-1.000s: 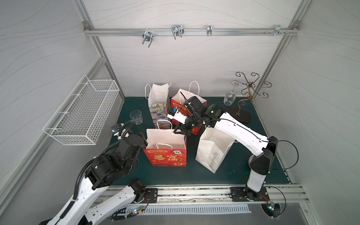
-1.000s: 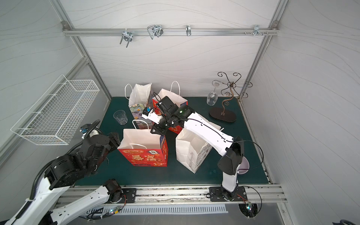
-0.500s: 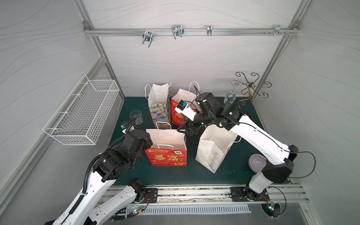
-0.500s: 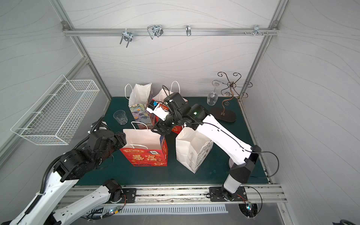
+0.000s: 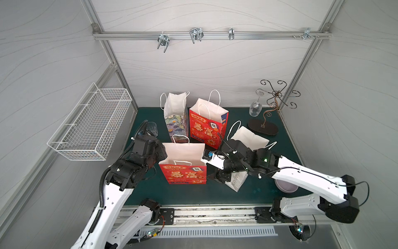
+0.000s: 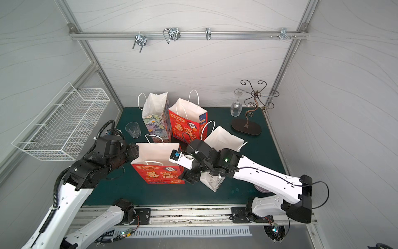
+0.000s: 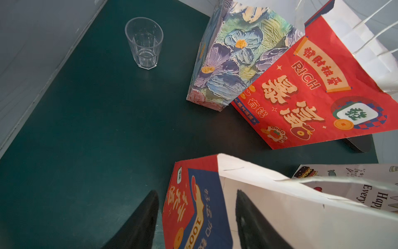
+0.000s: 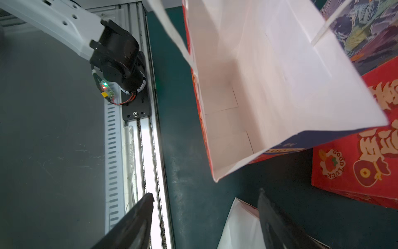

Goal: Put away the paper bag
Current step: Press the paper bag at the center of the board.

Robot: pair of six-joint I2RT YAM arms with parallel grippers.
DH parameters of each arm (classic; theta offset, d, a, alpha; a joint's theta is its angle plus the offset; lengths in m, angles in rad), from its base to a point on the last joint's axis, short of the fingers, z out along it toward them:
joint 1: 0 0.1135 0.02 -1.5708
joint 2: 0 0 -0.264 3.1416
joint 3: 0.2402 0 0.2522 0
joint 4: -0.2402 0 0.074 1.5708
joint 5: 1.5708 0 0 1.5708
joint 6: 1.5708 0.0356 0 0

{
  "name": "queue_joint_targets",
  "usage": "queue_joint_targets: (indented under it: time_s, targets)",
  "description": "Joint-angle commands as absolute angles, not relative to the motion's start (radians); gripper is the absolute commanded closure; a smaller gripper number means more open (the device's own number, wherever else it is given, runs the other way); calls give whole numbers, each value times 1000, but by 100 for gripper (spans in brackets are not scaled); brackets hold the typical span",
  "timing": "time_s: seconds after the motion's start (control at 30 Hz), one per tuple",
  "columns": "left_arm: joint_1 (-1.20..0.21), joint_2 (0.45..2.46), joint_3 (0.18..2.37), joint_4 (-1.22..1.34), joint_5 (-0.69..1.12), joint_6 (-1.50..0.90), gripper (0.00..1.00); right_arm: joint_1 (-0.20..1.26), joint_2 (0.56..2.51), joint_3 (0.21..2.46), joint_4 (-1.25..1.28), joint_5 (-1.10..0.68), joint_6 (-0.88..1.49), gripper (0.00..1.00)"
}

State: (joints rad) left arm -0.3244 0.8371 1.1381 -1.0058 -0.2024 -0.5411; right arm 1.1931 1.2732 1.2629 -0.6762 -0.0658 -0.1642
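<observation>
We are at the grasping step. The front red bag (image 5: 182,172) stands upright and open in the middle of the counter (image 5: 150,194). The floral bag (image 5: 175,120) and the rear red bag (image 5: 207,127) are just behind it, and the white bag (image 5: 249,140) is near its right end. We take the front red bag for the one to put away, since both arms flank it.

The left fingers (image 7: 140,222) are spread and straddle the bag's left end wall at the rim — one finger outside, one inside against the white lining. Nothing is pinched yet. The right fingers (image 8: 133,222) are spread wide and empty. They hover at about rim height by the bag's right end, over the strip of counter between it and the white bag, whose corner shows beneath them in the right wrist view.

Next, we judge, the left fingers need to close on that end wall. The right fingers need to come over the opposite rim and do the same, without catching the white bag. Where the bag then goes we cannot tell for sure — the wire basket (image 5: 90,125) on the left wall and the hooks (image 5: 195,35) on the rail both look possible. The glass (image 7: 144,43) stands apart to the left, out of the way.
</observation>
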Motion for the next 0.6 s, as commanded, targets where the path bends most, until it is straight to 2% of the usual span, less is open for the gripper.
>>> queue_joint_targets:
  time_s: [0.0, 0.17, 0.33, 0.47, 0.57]
  targets:
    - [-289, 859, 1173, -950, -77, -442, 43, 1201, 1289, 1224, -502, -32, -105, 24]
    - [-243, 879, 1150, -927, 12, -418, 54, 1201, 1314, 1150, -383, -109, -98, 27]
    - [-239, 885, 1121, -898, 73, -415, 61, 1188, 1309, 1065, -197, -227, -79, 27]
    - [-238, 888, 1108, -891, 99, -411, 62, 1147, 1299, 1026, -101, -271, -47, 27]
    - [-238, 883, 1103, -890, 102, -407, 63, 1131, 1276, 1038, -132, -247, -74, 27]
